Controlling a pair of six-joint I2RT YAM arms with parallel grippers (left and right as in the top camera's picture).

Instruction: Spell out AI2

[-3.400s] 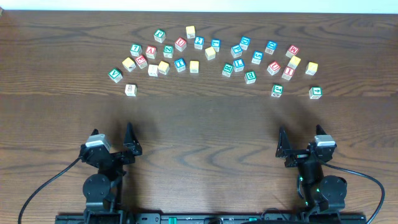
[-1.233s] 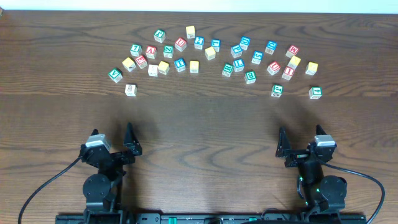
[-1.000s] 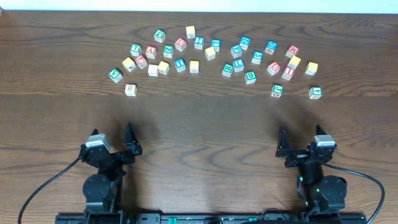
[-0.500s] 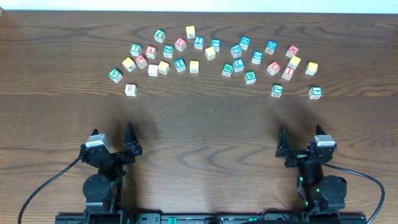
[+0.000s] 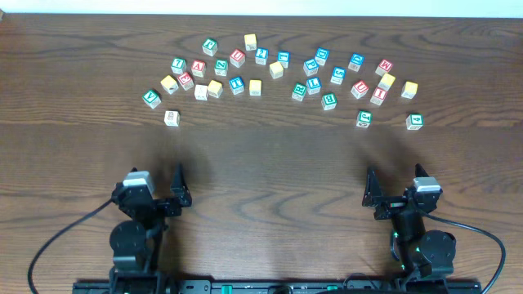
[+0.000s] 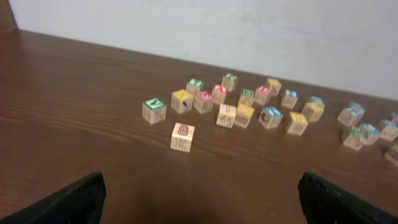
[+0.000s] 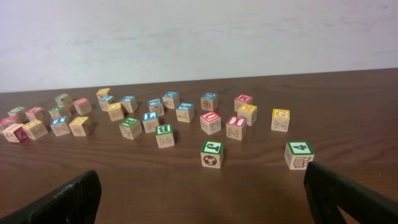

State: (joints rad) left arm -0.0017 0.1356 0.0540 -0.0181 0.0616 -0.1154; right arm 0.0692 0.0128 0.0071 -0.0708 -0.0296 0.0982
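Several wooden letter and number blocks lie scattered across the far half of the table. A red A block (image 5: 198,68) is at the left of the group, a blue 2 block (image 5: 261,55) near the middle and a red I block (image 5: 377,95) at the right; the I block also shows in the right wrist view (image 7: 236,127). My left gripper (image 5: 176,189) (image 6: 202,208) is open and empty above bare table near the front. My right gripper (image 5: 372,194) (image 7: 202,202) is open and empty, also well short of the blocks.
A green V block (image 5: 152,99) and a pale picture block (image 5: 171,118) are the blocks nearest my left arm. A green block with a ball picture (image 5: 364,119) and a green 4 block (image 5: 414,122) are nearest my right arm. Dark wood table (image 5: 270,171) lies between.
My left arm has shifted a little to the right and turned slightly. The right arm and the blocks have not moved.
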